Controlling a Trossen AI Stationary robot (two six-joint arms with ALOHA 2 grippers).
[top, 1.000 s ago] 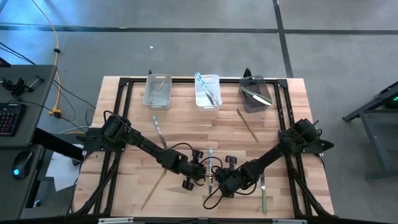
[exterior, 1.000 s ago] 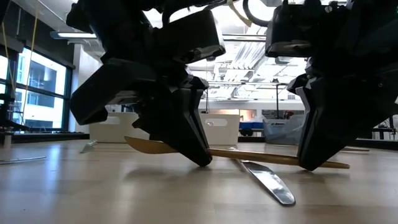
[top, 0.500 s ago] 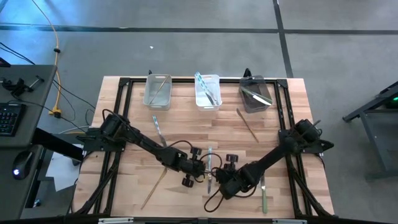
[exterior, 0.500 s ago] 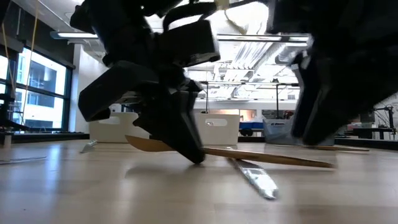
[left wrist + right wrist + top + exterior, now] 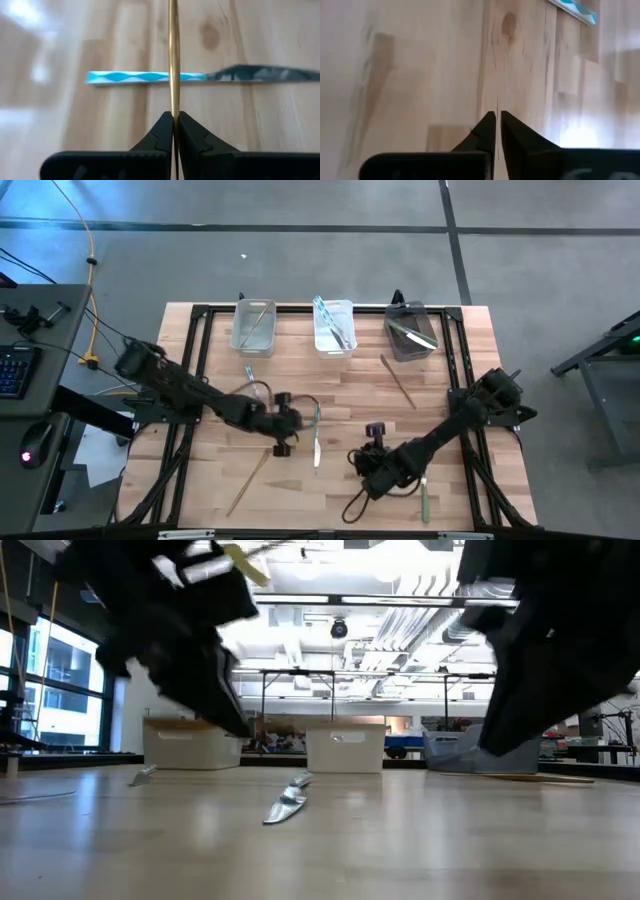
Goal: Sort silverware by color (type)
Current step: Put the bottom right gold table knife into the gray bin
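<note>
Only wrist cam shows left claw grasping gold utensil; right claw clenched, empty.

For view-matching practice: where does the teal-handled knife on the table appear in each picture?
High view: knife mid-table, beside the left claw.
Low view: knife lying centre.
Left wrist view: knife crosswise beyond the claw.
Right wrist view: teal end at the edge, probably it.
Landmark: left claw, holding gold utensil.

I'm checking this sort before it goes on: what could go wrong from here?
The left gripper pinches the thin gold-tan utensil edge-on partway along, so it could swivel or slip out during transport. It hangs above the teal-patterned knife on the wooden table, and a drop could knock that knife.
</note>
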